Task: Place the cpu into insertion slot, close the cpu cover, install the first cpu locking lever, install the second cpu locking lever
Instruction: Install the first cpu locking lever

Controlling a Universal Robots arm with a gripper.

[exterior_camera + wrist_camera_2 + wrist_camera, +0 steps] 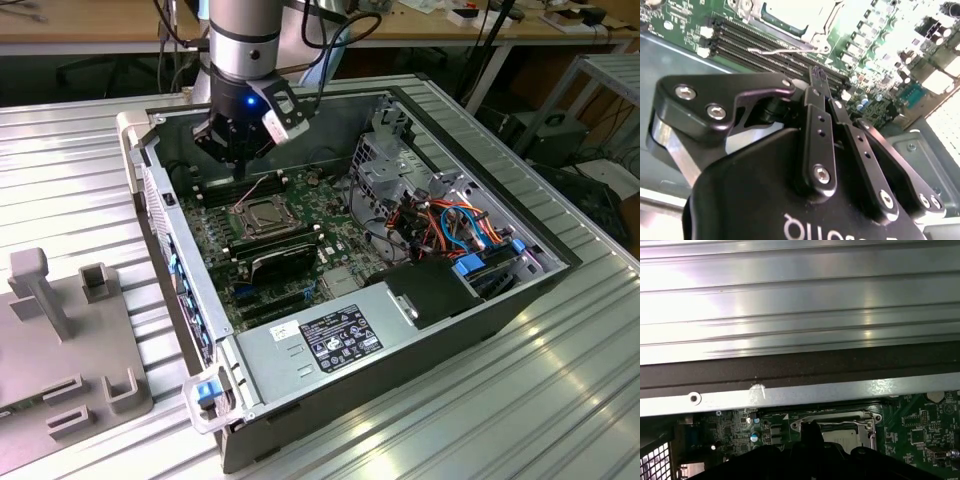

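Claw (817,75): fingers pinched right together, and I can't see anything between them. It hangs low inside the case (480,300), tip pointing down at the board (680,20).
Cpu (790,12): sitting in the slot (282,226), silvery face up, just past the claw tip and not touching it.
Cover (835,414): looks folded down flat, framing the cpu, so it's on the far side of the tip too.
Lever (782,50): thin wire one, not latched. It's swung out from the slot and lies over the ram slots (765,47), between the claw tip and the cpu. Close to the tip, but I can't tell if they touch.
Ram slots: pretty much straight under the claw.
Table (60,160): ribbed metal, outside the case, well away from the claw.
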